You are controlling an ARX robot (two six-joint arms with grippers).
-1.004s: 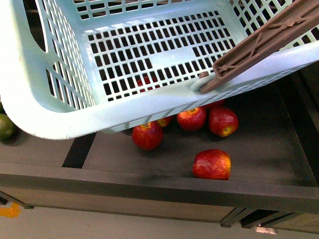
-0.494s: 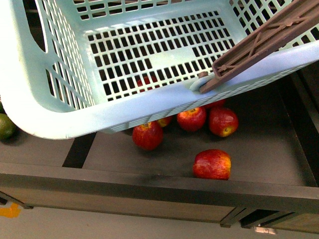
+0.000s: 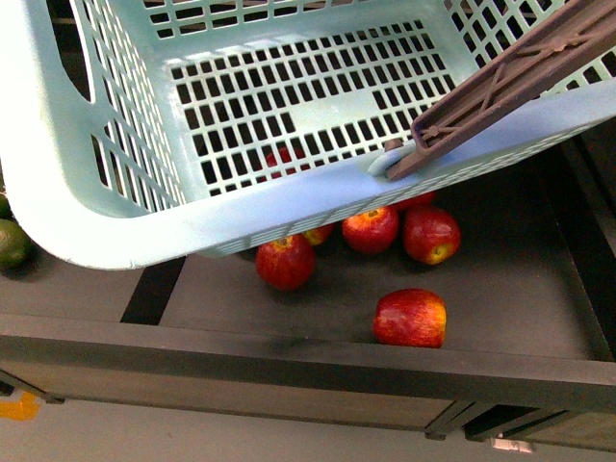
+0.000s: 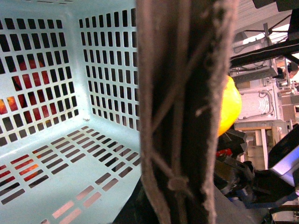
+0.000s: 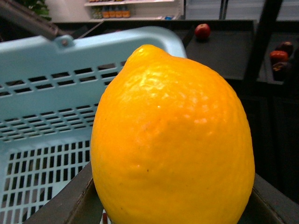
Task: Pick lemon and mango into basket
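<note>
Beside the raised basket [image 3: 125, 231], our right claw [image 5: 175, 207] grips the lemon [image 5: 173, 140]; the left seems clamped on the handle [image 3: 520, 72]. Next, we reckon: over the rim, then release.

Front view: sharp, evenly lit from overhead, with a mild wide-angle bend at the edges. The basket [image 3: 106, 231] rim is bright, slightly washed out. It throws a broad soft shadow over the dark shelf [image 3: 520, 289] and the rear apples [image 3: 410, 318]; the front apple has a faint sheen. Left wrist view: the handle [image 4: 182, 116] sits right at the lens, badly blurred and dim. The basket wall behind it is in focus, and the background at the far side is overexposed. Right wrist view: the lemon [image 5: 173, 140] fills the frame, strongly lit from above and saturated. It has soft highlights and a darker underside, with the background dim and soft.
</note>
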